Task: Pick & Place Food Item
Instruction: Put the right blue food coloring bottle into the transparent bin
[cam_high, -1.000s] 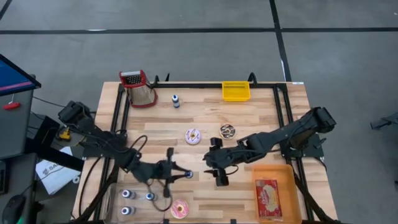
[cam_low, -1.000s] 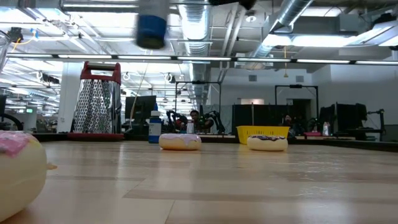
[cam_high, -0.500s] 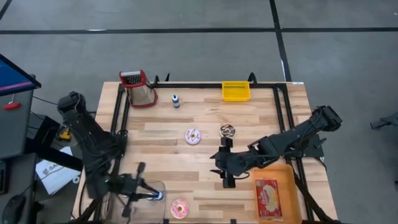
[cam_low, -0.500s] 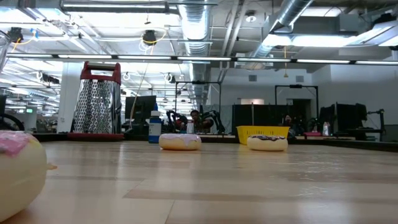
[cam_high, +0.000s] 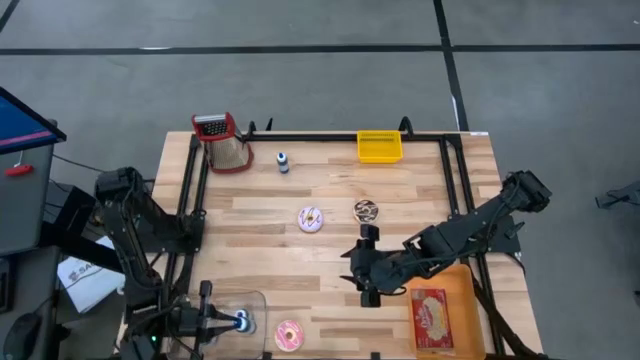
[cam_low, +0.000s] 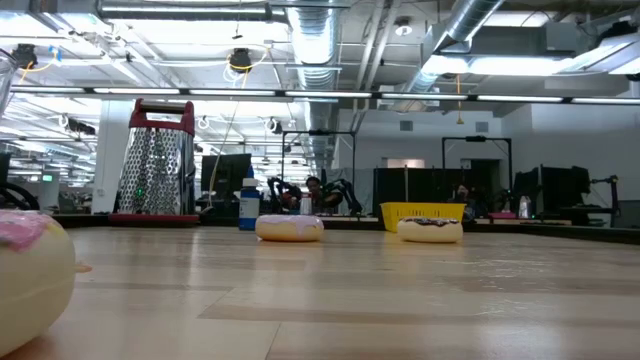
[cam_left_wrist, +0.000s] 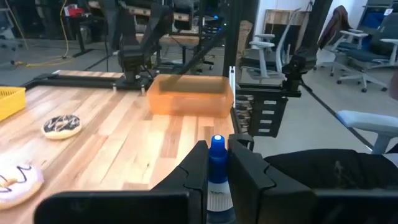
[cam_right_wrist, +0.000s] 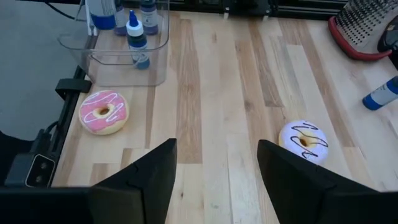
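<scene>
Left gripper (cam_high: 222, 322), at the table's near left corner, is clamped on a small blue-capped bottle (cam_high: 240, 321) held over a clear bin (cam_high: 250, 302) in the high view. Just right of the bin lies a pink donut (cam_high: 289, 335). The right gripper (cam_high: 362, 272) hangs mid-table, fingers spread and empty; a white donut (cam_high: 310, 219) and a chocolate donut (cam_high: 366, 210) lie just beyond it toward the far side, an orange tray (cam_high: 462, 290) with a packet to its right. A second ago the left arm reached toward mid-table; it has since swung back to the bin, while the right gripper has eased slightly rightward.

Low view: no arm shows; the bottle seen overhead a second ago is gone.

Left wrist view: the bottle (cam_left_wrist: 217, 163) stands upright between closed fingers.

Right wrist view: the pink donut (cam_right_wrist: 103, 112) lies flat ahead, beside the bin (cam_right_wrist: 121, 59), with the white donut (cam_right_wrist: 304, 140) off to the other side. Both sit within reach, the white one probably nearer; being round, they offer no long axis to align with.
</scene>
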